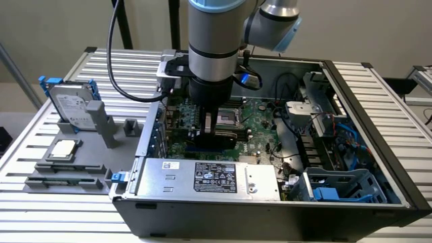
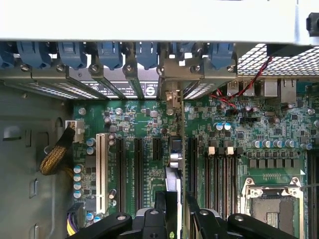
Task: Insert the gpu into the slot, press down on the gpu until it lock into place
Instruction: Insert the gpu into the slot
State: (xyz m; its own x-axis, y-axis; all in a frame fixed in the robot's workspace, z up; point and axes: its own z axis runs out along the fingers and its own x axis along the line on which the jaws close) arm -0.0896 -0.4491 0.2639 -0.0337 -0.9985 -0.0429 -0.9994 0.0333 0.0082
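PC case (image 1: 270, 215) front wall is nearest; silver power-supply box (image 1: 209, 177) sits inside it, 6 o'clock of the gripper (image 1: 211, 132); gripper pinches the gpu (image 1: 223, 137) upright on edge; blue slot (image 1: 194, 149) directly beneath; seating unclear.

We see the card (image 2: 173, 172) standing on edge, pinched from both sides by the gripper (image 2: 174, 206), in a narrow lane over the green board (image 2: 139, 117). On one side of the lane the black slots (image 2: 137, 169) lie low. On the other side the memory slots (image 2: 219, 174) and the processor socket (image 2: 271, 206) also sit low, so we find room above them. The row of blue clips (image 2: 109, 52) closes the lane's far end.

In the exterior view, the silver power box (image 1: 209, 177) walls off the near side, just beside the card. Loose cables (image 1: 292, 147) and the drive cage (image 1: 337, 187) crowd the exterior view's right. The arm (image 1: 212, 40) stands over the card.
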